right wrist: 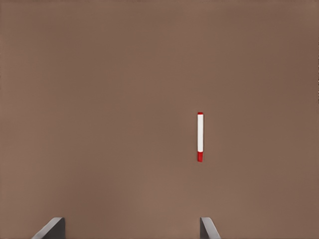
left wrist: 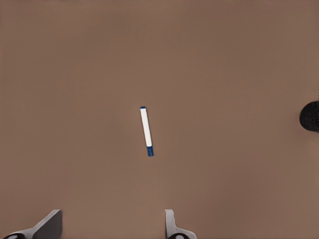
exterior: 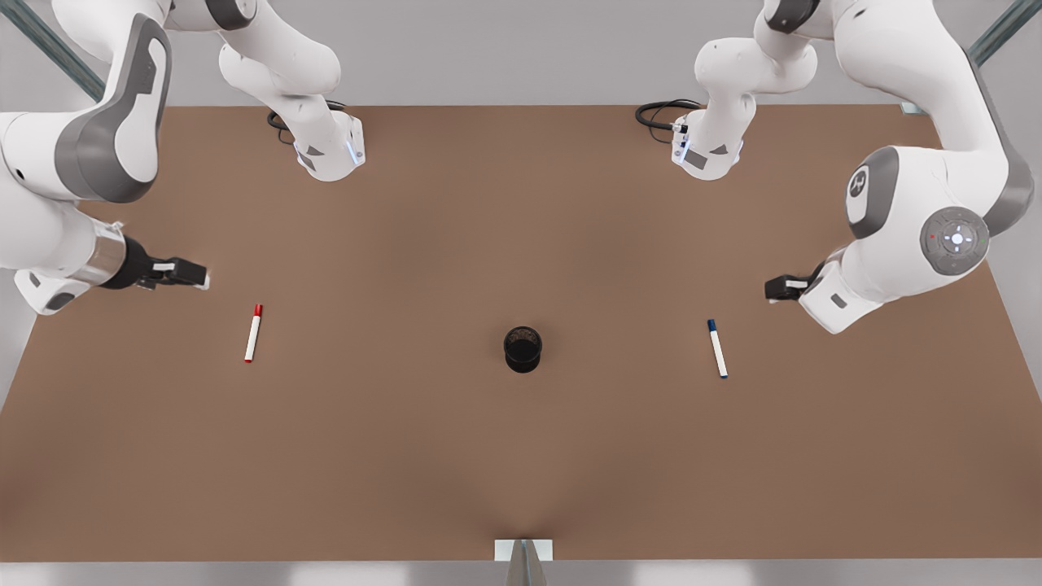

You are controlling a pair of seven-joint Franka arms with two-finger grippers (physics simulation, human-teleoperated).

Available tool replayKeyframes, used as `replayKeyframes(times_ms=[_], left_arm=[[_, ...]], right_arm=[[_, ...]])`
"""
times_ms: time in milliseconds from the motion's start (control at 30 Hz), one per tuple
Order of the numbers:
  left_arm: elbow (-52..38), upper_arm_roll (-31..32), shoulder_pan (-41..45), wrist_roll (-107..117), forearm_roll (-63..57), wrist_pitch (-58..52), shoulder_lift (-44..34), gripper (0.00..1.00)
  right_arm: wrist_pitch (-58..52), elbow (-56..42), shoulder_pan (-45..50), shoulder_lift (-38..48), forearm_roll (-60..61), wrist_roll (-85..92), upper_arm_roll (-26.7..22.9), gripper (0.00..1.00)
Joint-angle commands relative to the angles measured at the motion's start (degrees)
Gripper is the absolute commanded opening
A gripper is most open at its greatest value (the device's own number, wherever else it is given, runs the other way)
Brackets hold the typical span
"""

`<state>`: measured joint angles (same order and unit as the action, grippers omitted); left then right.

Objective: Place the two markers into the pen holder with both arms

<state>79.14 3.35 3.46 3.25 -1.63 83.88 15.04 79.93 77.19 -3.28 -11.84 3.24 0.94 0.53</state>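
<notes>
- Brown table (exterior: 521,456) spread wide, with the pen holder (exterior: 523,349) upright near its middle – landmark for everything below.
- Two white arms reaching in from the far edge, one on each side of the pen holder.
- Left gripper (exterior: 783,287) out past the blue-capped marker (exterior: 717,348), on the front view's right of the pen holder; fingers (left wrist: 170,225) spread apart, nothing between them.
- Right gripper (exterior: 189,275) on the opposite side of the pen holder, beyond the red-capped marker (exterior: 253,333); fingers (right wrist: 208,228) likewise parted and empty.
- Pen holder seen as a dark edge (left wrist: 310,116) in the left wrist view, well apart from the blue-capped marker (left wrist: 146,131).
- Blue-capped marker flat on the table between the left gripper and the pen holder, nearer the gripper; long axis running roughly fore-and-aft, cap end pointing away from the front camera, slightly tilted.
- Red-capped marker (right wrist: 200,137) flat too, between the right gripper and the pen holder, long axis much the same, cap to the far side.
- Neither marker touched yet – judged as the very start, each gripper likely needing to descend over its own nearer marker and close across the barrel, not along it.
</notes>
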Motion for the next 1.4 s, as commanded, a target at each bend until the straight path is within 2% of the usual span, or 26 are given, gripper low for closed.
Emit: replayKeyframes(times_ms=[0, 67, 100, 200, 233, 400, 533, 567, 633, 667, 733, 800, 867, 933, 967, 1067, 1267, 1367], left_arm=[[-0.1, 0.0, 0.0, 1.9, 0.0, 5.8, 0.3, 1.0], [0.1, -0.3, -0.6, 2.6, 0.0, 8.3, 3.2, 1.0], [3.4, -0.5, -1.1, 9.4, 0.1, 16.2, 5.9, 1.0], [24.4, -0.9, -3.7, 15.1, 0.5, 45.4, 6.0, 1.0], [26.3, -0.9, -4.4, 15.7, 0.6, 49.2, 7.4, 1.0], [29.8, -0.7, -4.3, 19.8, 2.6, 56.4, 11.2, 1.0], [34.9, -0.6, -3.8, 19.4, 2.6, 63.8, 12.4, 1.0], [35.4, -0.6, -3.7, 19.4, 2.6, 64.7, 13.1, 1.0], [36.5, -0.6, -2.8, 19.4, 2.6, 66.9, 13.8, 1.0], [36.5, -0.6, -2.8, 19.4, 2.6, 67.0, 14.4, 1.0], [36.4, -0.6, -2.6, 19.3, 2.4, 67.0, 16.0, 1.0], [36.4, -0.6, -2.5, 19.3, 2.2, 67.9, 17.2, 0.96], [36.3, -0.6, -2.4, 19.2, 2.2, 67.9, 17.7, 0.72], [36.3, -0.6, -2.1, 19.1, 2.2, 67.9, 17.9, 0.63], [36.3, -0.6, -2.1, 19.0, 2.1, 67.9, 17.9, 0.56], [36.3, -0.7, -2.1, 18.1, 2.1, 67.9, 17.8, 0.47], [36.4, -0.7, -1.7, 13.1, 2.1, 67.8, 18.3, 0.45], [36.4, -0.7, -1.7, 13.1, 2.1, 67.8, 18.3, 0.38]], right_arm=[[4.4, 0.0, 0.0, 0.0, 0.1, 1.6, 0.2, 1.0], [4.4, 0.0, 0.1, 0.1, 0.1, 1.6, 0.2, 1.0], [4.4, 0.0, 0.0, 0.1, 0.1, 1.6, 0.3, 1.0], [4.4, 0.0, 0.0, 0.1, 0.1, 1.6, 0.2, 1.0], [4.4, 0.0, 0.0, 0.1, 0.1, 1.6, 0.3, 1.0], [5.1, 0.0, -0.1, -1.0, -0.1, 1.7, 0.2, 1.0], [20.4, 1.8, 0.9, -8.3, -4.3, 1.9, 0.5, 1.0], [24.9, 4.5, 0.8, -8.5, -4.4, 1.9, 1.1, 1.0], [41.1, 17.7, 0.1, -8.6, -4.3, 2.0, 1.1, 1.0], [45.9, 23.6, -0.8, -8.2, -4.2, 2.3, 1.4, 1.0], [46.2, 27.0, -1.5, -8.6, -4.2, 1.9, 1.4, 1.0], [51.4, 31.4, -4.0, -11.2, -4.2, 2.3, 1.5, 0.99], [55.4, 35.0, -4.7, -11.5, -4.2, 2.8, 1.5, 0.99], [55.7, 35.5, -4.9, -12.8, -4.2, 2.8, 1.5, 0.99], [58.5, 36.0, -5.5, -13.8, -4.2, 2.8, 1.5, 0.99], [60.1, 36.4, -6.2, -14.7, -4.2, 4.5, 1.5, 0.99], [63.4, 36.8, -7.9, -17.6, -4.2, 5.0, 1.5, 1.0], [65.0, 37.0, -8.5, -19.0, -4.2, 5.4, 1.5, 0.99]])
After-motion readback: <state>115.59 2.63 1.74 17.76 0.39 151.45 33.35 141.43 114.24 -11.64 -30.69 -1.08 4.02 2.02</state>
